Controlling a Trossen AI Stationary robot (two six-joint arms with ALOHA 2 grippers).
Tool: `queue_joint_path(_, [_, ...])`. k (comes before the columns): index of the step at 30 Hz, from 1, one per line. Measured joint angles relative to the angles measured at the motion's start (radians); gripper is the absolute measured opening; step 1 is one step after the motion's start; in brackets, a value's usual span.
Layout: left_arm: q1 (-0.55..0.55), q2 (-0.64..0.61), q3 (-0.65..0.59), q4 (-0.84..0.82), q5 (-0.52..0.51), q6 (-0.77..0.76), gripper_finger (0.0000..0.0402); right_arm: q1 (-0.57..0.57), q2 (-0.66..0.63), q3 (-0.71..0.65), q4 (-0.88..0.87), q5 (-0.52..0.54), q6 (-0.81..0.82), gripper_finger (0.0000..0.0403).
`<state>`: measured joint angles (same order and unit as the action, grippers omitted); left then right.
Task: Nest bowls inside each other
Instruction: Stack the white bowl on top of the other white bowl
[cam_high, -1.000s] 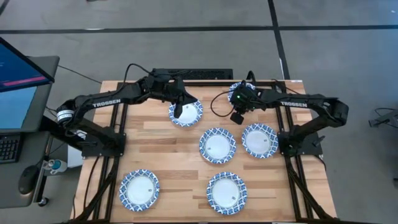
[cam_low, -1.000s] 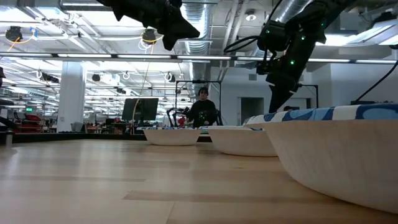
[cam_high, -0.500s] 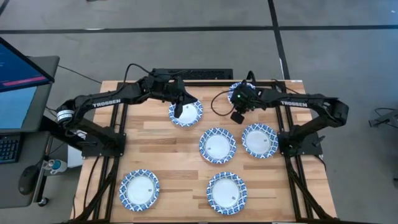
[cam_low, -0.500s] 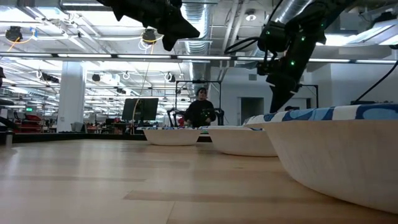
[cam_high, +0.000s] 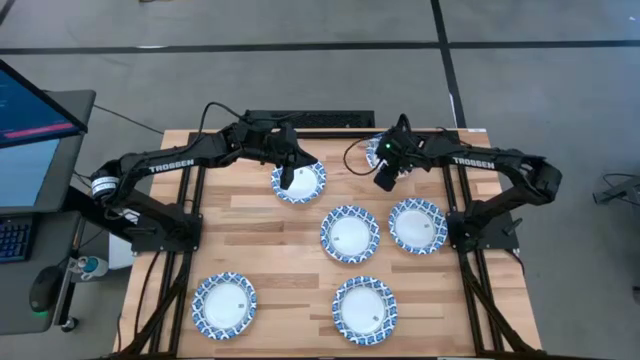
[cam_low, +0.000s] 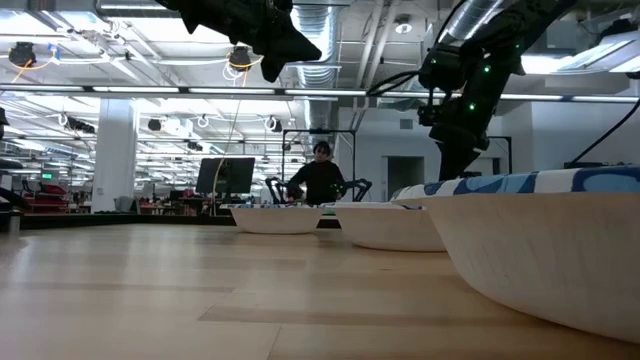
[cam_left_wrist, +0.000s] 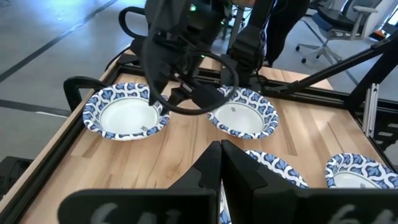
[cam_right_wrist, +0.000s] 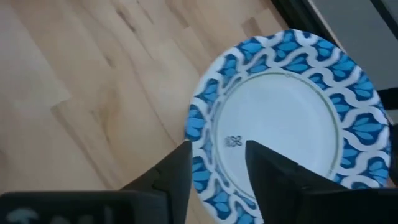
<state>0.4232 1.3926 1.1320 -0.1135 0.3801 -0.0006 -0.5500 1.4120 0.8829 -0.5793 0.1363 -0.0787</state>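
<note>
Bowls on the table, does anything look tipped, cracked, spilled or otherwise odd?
Nothing stands out. Six bowls sit upright and apart on the table, none nested yet. One bowl at the far edge lies under the right hand, whose fingers straddle its rim. The left hand hangs shut over another bowl.

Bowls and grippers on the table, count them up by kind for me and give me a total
Blue-and-white bowls: 6, namely the bowl under the left gripper, the back bowl by the right gripper, the middle bowl, the right bowl, the front left bowl and the front middle bowl
Grippers: 2, the left gripper and the right gripper
Total: 8
</note>
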Motion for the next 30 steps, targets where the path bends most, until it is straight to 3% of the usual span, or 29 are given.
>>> queue_joint_path(8, [0.000,0.000,0.000,0.013,0.001,0.027,0.0000,-0.038,0.030,-0.013,0.000,-0.065,0.064,0.0198])
queue_joint_path(30, [0.000,0.000,0.000,0.065,0.034,-0.009,0.0000,0.031,0.226,0.001,0.072,-0.049,0.046,0.0179])
